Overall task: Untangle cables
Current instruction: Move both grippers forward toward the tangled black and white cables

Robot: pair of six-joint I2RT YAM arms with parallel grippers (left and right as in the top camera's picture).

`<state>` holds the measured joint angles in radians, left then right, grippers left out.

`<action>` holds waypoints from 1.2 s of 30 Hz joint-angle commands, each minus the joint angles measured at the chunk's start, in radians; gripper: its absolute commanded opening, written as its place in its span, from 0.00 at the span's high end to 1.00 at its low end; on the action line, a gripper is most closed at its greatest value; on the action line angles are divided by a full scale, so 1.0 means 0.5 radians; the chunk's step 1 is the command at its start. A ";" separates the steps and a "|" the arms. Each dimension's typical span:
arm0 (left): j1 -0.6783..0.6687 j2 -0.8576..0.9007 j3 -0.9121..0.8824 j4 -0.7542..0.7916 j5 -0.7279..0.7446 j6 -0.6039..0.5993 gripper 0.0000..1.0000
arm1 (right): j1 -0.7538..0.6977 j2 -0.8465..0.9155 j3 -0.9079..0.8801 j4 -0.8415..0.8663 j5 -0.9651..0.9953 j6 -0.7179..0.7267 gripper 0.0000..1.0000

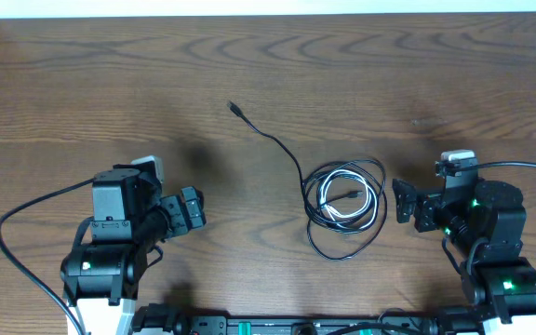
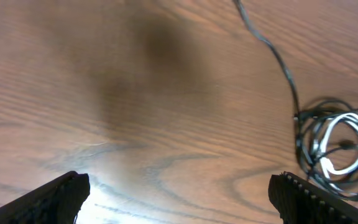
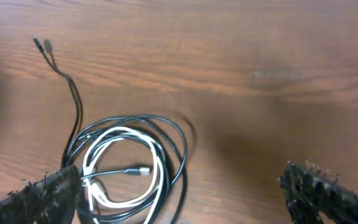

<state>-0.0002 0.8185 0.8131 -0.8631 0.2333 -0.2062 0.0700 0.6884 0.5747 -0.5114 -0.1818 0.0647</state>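
The left jaws and the right jaws are both held wide apart, and nothing is gripped. Nearer the right jaws, the black cable (image 1: 291, 160) is coiled on the bench (image 1: 408, 84), with the white cable (image 3: 120, 129) looped inside the coil. The black cable's tail is stretched out, ending at a plug (image 1: 234, 109).

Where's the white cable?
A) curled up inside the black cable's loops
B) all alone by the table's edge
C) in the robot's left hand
A: the white cable lies coiled among the loops of the black cable, with nothing holding it.
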 commanded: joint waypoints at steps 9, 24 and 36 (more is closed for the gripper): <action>-0.191 0.113 0.036 0.161 -0.034 0.034 0.03 | 0.064 0.768 0.402 -0.434 -0.001 0.070 0.01; -0.628 0.392 0.036 0.211 -0.230 -0.073 0.03 | 0.336 1.373 0.430 0.045 0.253 0.005 0.14; -0.640 0.398 0.036 0.241 -0.230 -0.191 0.03 | 0.345 1.807 0.430 0.333 0.395 0.037 0.30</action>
<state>-0.3164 1.0172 0.8135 -0.7460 0.1310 -0.2890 0.2382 1.5566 0.7723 -0.3603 -0.0299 0.0719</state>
